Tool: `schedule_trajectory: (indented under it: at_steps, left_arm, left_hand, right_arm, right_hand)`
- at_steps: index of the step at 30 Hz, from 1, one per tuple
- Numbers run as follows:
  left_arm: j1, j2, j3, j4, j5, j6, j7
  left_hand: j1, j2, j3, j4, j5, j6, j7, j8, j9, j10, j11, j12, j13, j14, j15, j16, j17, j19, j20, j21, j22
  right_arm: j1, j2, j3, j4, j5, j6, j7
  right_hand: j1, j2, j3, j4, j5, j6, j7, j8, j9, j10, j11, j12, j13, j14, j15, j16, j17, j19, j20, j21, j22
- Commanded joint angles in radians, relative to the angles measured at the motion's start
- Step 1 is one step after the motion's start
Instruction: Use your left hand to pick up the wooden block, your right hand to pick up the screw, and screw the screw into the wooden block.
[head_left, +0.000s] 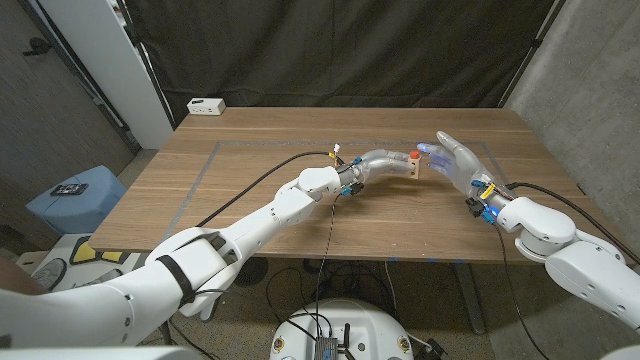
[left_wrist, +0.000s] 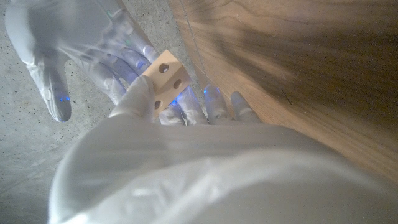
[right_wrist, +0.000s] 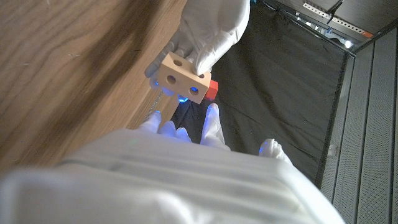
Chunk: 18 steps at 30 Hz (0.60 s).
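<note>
Both hands raised, left hand (head_left: 378, 165) gripping block (head_left: 411, 165)

Even, soft light in the head view; black curtain (head_left: 340, 50) at twelve o'clock stays dark. Both wrist views are blurred close up, with blue glow on fingertips (left_wrist: 179, 99).

No text, label, brand, number or sign can be read in these pictures. The white box (head_left: 206, 105) at the table's (head_left: 250, 200) far left corner has small dark marks on its face, too small to read. The blue object (head_left: 75, 195) on the floor beside the table's left edge carries a dark panel with pale marks, likewise too small and blurred to make out.
</note>
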<state>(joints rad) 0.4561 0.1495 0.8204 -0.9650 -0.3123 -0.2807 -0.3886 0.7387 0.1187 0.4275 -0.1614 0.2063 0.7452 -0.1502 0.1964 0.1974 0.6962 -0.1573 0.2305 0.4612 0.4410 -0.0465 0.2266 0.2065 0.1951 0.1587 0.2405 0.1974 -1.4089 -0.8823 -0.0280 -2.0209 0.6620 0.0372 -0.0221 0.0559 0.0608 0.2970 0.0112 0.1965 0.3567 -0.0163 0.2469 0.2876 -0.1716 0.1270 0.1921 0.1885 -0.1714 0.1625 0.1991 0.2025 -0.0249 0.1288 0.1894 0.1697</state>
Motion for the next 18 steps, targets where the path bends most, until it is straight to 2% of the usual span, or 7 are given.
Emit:
schedule_trajectory:
  at_steps: [1, 18]
  left_arm:
    - [0.005, 0.006, 0.001, -0.013, 0.001, 0.004, 0.005]
    - [0.006, 0.008, 0.0, -0.013, -0.001, 0.0, 0.006]
  left_hand:
    - [0.004, 0.01, 0.011, 0.007, 0.005, 0.039, 0.028, 0.007, 0.002, 0.003, 0.002, 0.005, 0.005, 0.011, 0.003, 0.009, 0.004, 0.007, 0.002, 0.004, 0.002]
    - [0.005, 0.009, 0.011, 0.006, 0.005, 0.041, 0.028, 0.008, 0.002, 0.004, 0.0, 0.005, 0.005, 0.011, 0.0, 0.009, 0.004, 0.007, 0.001, 0.003, 0.002]
  right_arm:
    - [0.024, -0.004, -0.026, 0.015, 0.007, 0.01, 0.011]
    - [0.032, -0.015, -0.04, 0.015, 0.014, 0.013, 0.003]
  right_hand:
    - [-0.003, 0.001, -0.003, 0.0, 0.005, -0.004, 0.001, -0.007, 0.001, -0.058, 0.0, -0.002, 0.001, -0.125, 0.004, -0.001, 0.002, -0.004, 0.011, 0.0, 0.002]
    - [-0.005, 0.001, -0.004, 0.001, 0.005, 0.017, 0.004, -0.003, -0.004, -0.059, 0.001, 0.0, 0.001, -0.126, 0.004, 0.0, 0.001, -0.007, 0.013, 0.0, 0.002]
